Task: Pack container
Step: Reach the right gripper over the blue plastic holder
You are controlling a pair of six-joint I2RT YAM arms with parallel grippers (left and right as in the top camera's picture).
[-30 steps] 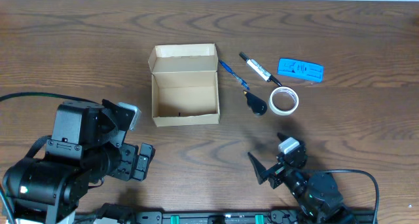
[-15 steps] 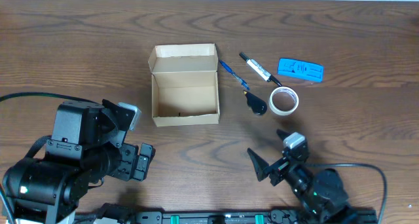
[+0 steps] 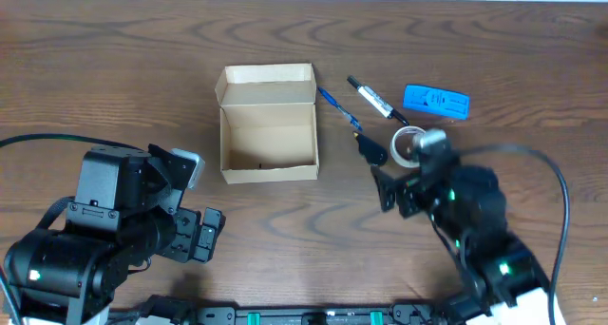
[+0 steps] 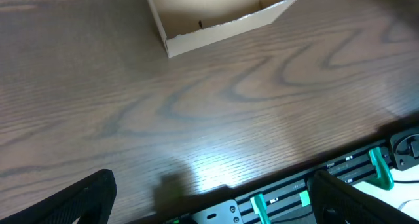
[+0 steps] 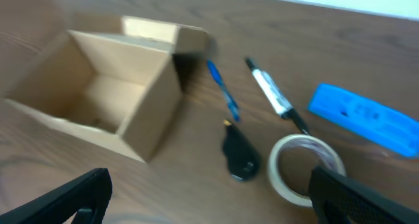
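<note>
Tan cardboard container [image 3: 269,135], upright on the table, flap lid open at its far side, inside bare.

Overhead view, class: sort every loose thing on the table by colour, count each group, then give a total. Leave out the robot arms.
Tan: 1, the cardboard box
Blue: 2, the pen and the flat rectangular block
Black: 1, the small black object
White and black: 1, the marker
Whitish: 1, the tape roll
Total: 6
</note>
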